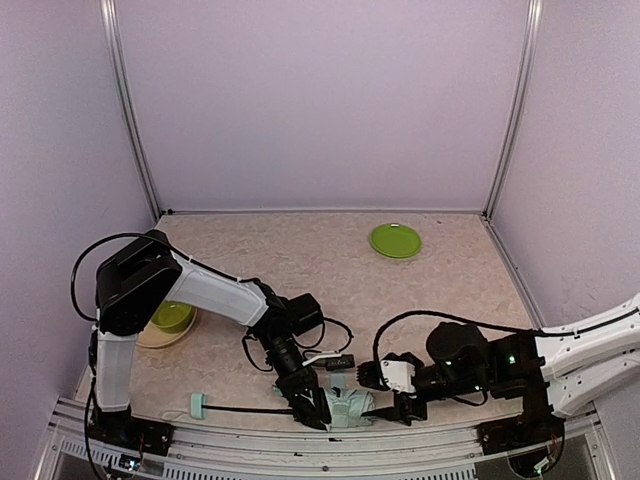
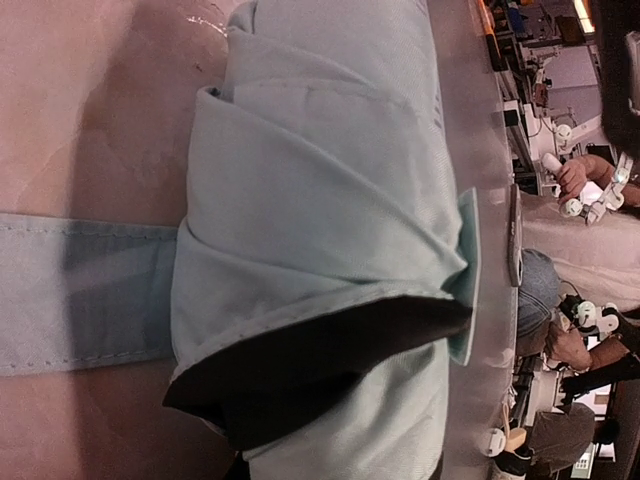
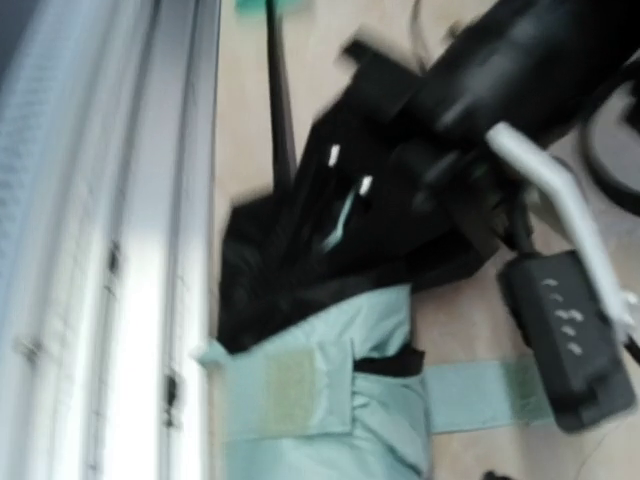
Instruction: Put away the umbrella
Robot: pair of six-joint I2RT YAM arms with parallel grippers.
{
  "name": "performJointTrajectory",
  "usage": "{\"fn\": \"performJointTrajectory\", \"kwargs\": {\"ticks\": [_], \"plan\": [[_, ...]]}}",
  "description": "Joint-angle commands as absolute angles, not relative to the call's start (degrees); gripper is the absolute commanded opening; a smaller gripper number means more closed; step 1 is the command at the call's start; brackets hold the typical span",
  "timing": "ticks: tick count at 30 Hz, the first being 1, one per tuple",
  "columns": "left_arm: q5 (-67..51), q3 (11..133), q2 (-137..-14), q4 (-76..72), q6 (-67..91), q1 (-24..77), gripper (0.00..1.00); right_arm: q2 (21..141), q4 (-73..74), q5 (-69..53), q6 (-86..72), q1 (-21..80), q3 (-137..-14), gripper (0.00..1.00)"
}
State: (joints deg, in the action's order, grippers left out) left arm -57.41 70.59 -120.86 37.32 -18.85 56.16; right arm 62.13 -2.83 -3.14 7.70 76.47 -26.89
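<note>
My left claw (image 1: pixel 312 408) was down at the near edge of the desk (image 1: pixel 300 270), against the shaft end of the umbrella (image 1: pixel 350 410). Its own camera was filled with fabric and the top view hid the fingers, but it was closed on the bundle and had hold of it. My right claw (image 1: pixel 408 407) came in low against the other end of the bundle. Its camera was blurred, and I could not tell its opening.

Between the two claws the canopy lay gathered in loose mint pleats, with a lip of black lining (image 2: pixel 310 365) spilling out of one fold. The strap (image 2: pixel 80 290) ran flat along the desk from under the bundle. From the left claw the thin shaft (image 1: pixel 250 408) reached leftward, parallel to the edge, to the small handle (image 1: pixel 197 405).

I judged the whole thing light. The fabric looked soft, slack and probably slick, so it was likely to spring open once released. A pinch on a single pleat would have lifted only cloth. The shaft looked stiff but too thin for a sure grip, and I expected it to turn between the pads. The better hold seemed to be across the full girth of the bundle, with all the pleats pressed together. The strap I would have taken by its free end, and the handle offered a firm second hold.
</note>
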Motion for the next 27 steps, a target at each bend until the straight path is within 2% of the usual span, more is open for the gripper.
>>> {"fn": "performJointTrajectory", "kwargs": {"ticks": [1,7,13,17,20,23,26,27], "plan": [[-52.98,68.39,-123.38,36.78,-18.18,55.35,0.00,71.10,2.18,2.43,21.31,78.92,-32.34,0.77],[-53.40,68.60,-124.08,37.11,-18.34,55.14,0.00,79.18,-3.29,4.91,29.12,79.80,-32.92,0.85],[-53.76,68.97,-124.35,37.81,-18.81,55.02,0.00,89.44,-5.69,8.38,30.95,79.72,-35.96,0.86],[-53.66,69.84,-125.05,38.80,-19.27,55.11,0.00,93.93,-5.27,7.31,30.48,79.71,-38.39,0.78],[-53.31,70.05,-124.76,38.71,-19.01,55.11,0.00,95.50,-3.62,5.54,29.03,79.72,-39.96,0.65],[-51.30,69.56,-122.93,35.61,-16.19,54.57,0.15,95.79,-2.59,3.31,27.39,79.71,-40.64,0.46],[-48.36,66.94,-117.92,28.74,-12.45,53.55,0.43,95.73,-1.43,1.46,26.03,79.80,-40.95,0.29],[-46.40,65.86,-115.32,25.92,-11.93,53.30,0.56,95.72,-0.96,1.49,25.85,79.76,-40.98,0.25]]}}
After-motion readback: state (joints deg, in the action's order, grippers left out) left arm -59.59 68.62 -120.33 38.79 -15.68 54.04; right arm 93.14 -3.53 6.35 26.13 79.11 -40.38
